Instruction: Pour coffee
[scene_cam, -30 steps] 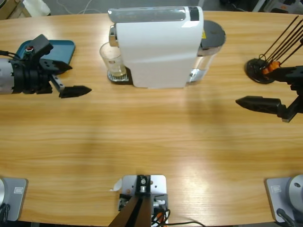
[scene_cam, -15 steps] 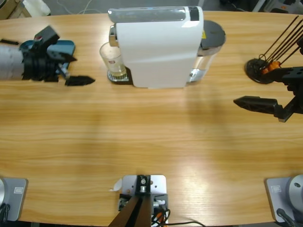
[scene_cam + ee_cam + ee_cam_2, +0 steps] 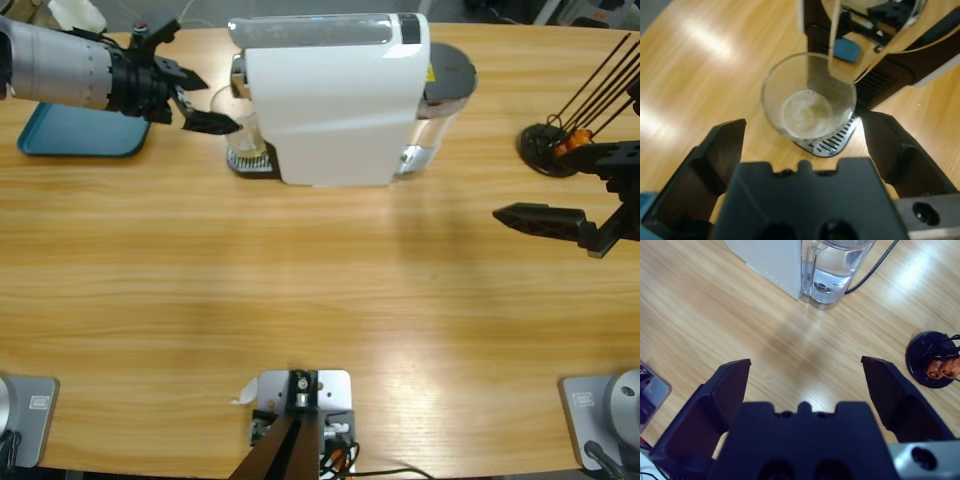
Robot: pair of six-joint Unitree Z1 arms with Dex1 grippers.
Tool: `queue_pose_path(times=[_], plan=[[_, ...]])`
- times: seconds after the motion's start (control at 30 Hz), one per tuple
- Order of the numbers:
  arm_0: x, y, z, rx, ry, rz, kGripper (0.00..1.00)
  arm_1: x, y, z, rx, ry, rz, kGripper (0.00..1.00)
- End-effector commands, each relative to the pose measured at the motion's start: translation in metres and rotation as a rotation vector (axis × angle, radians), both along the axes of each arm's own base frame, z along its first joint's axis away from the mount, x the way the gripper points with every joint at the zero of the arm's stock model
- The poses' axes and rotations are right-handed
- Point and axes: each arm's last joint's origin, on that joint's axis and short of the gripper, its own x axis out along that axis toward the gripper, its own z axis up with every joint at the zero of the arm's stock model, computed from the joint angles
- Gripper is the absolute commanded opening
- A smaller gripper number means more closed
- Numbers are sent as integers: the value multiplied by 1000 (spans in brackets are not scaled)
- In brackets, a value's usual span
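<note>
**Left gripper at the glass, right gripper idle**

High view gives me the left arm coming in from ten o'clock, its left gripper [image 3: 205, 100] spread wide at the glass [image 3: 238, 128], which stands on the drip tray [image 3: 250, 165] of the white machine [image 3: 335, 100] at twelve o'clock. One jaw tip reaches the glass rim on the near side; I cannot tell whether it touches. Beneath the arm lies a teal tray [image 3: 80, 135] on the table [image 3: 320, 300].

Through the left wrist view I look down into the glass [image 3: 809, 97], which sits between and just beyond the released jaws of the left gripper [image 3: 805, 135], neither jaw closed on it. The coffee [image 3: 807, 112] is a shallow pale pool at the bottom of the glass, under the machine's spout.

At three o'clock the right gripper [image 3: 560, 185] hangs over bare wood, jaws apart and holding nothing, well away from the machine. Just beyond it, a black stand [image 3: 548, 150] holds thin dark rods. The right wrist view shows the machine's water tank [image 3: 835, 270] at its twelve o'clock.
</note>
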Motion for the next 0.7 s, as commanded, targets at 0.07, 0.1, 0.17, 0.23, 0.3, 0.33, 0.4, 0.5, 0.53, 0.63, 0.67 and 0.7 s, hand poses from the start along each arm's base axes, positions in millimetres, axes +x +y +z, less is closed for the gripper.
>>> queue_pose_path(times=[0.07,0.1,0.17,0.23,0.3,0.33,0.4,0.5,0.53,0.63,0.67,0.7], plan=[[12,-9,-17,-29,31,-95,991,-1,0,-10,-37,8,9,991],[13,-10,-17,-30,28,-97,991,-1,0,-11,-38,9,9,991],[15,-12,-17,-36,29,-105,991,-1,0,-11,-37,11,10,991],[18,-13,-19,-34,28,-110,991,-1,0,-11,-38,11,10,991],[19,-14,-22,-30,34,-112,986,-1,0,-11,-38,11,10,991],[19,-14,-24,-27,38,-114,979,-1,0,-11,-37,10,10,991],[20,-15,-29,-19,47,-116,977,-1,0,-11,-38,11,10,991],[23,-17,-34,-12,53,-118,977,-1,0,-11,-37,10,10,991],[24,-18,-34,-13,52,-120,979,-1,0,-11,-37,10,10,991],[26,-22,-32,-17,45,-127,977,-1,0,-10,-36,10,10,991],[27,-23,-32,-18,42,-128,977,-1,0,-10,-37,10,10,991],[27,-23,-32,-20,40,-129,977,-1,0,-10,-37,10,10,991]])
